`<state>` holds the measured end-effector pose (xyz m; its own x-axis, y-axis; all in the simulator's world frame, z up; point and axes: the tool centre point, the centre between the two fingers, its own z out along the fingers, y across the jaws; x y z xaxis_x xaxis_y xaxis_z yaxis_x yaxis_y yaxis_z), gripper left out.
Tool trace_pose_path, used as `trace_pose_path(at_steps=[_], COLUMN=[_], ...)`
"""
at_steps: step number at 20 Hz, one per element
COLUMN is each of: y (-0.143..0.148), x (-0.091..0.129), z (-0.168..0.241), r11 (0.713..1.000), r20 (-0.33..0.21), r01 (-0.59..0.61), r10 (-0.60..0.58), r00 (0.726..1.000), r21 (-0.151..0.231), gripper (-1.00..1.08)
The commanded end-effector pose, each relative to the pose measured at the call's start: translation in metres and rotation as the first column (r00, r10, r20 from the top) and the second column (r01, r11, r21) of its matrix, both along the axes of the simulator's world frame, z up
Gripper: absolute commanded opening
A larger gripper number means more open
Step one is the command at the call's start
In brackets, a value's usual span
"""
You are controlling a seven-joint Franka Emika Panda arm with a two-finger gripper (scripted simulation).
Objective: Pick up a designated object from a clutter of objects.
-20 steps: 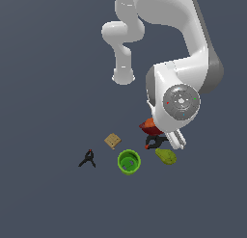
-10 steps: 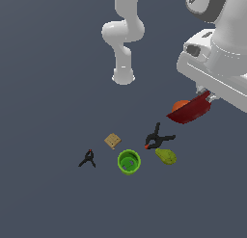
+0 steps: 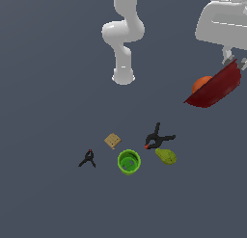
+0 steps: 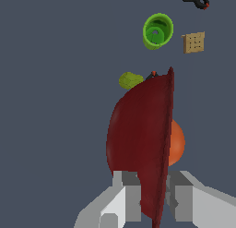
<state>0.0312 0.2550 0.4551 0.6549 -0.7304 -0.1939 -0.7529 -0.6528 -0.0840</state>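
Note:
The dark red bowl (image 3: 215, 89) hangs tilted high above the floor at the exterior view's right, held by its rim. My gripper (image 3: 234, 63) is shut on that rim; in the wrist view the bowl (image 4: 138, 139) stands edge-on between the grey fingers (image 4: 126, 195), and the gripper (image 4: 154, 197) pinches its wall. The orange ball (image 3: 201, 84) shows just behind the bowl in the exterior view and peeks past the bowl's rim in the wrist view (image 4: 177, 143). The rest of the clutter lies far below on the floor.
On the floor lie a green cup (image 3: 129, 161), a tan block (image 3: 112, 140), a black clamp (image 3: 157, 138), a second small black clamp (image 3: 87, 158) and an olive-green lump (image 3: 166, 156). The arm's white base (image 3: 123, 77) stands behind them.
The gripper has risen from among the clutter up and toward the exterior view's right, carrying the dark red bowl with it. The other items stayed in place.

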Motion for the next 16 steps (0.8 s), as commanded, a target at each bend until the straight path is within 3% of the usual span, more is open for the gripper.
trace_pose_path(at_steps=[1, 8, 16], y=[0.001, -0.004, -0.039], x=[0.000, -0.003, -0.017], z=[0.005, 0.005, 0.028], r11=[1.000, 1.000, 1.000], r20=[0.008, 0.002, 0.002], r01=[-0.004, -0.002, -0.002], r10=[0.004, 0.002, 0.002], r00=[1.000, 1.000, 1.000], r21=[0.002, 0.001, 0.002], gripper=[-1.00, -1.00, -1.00])
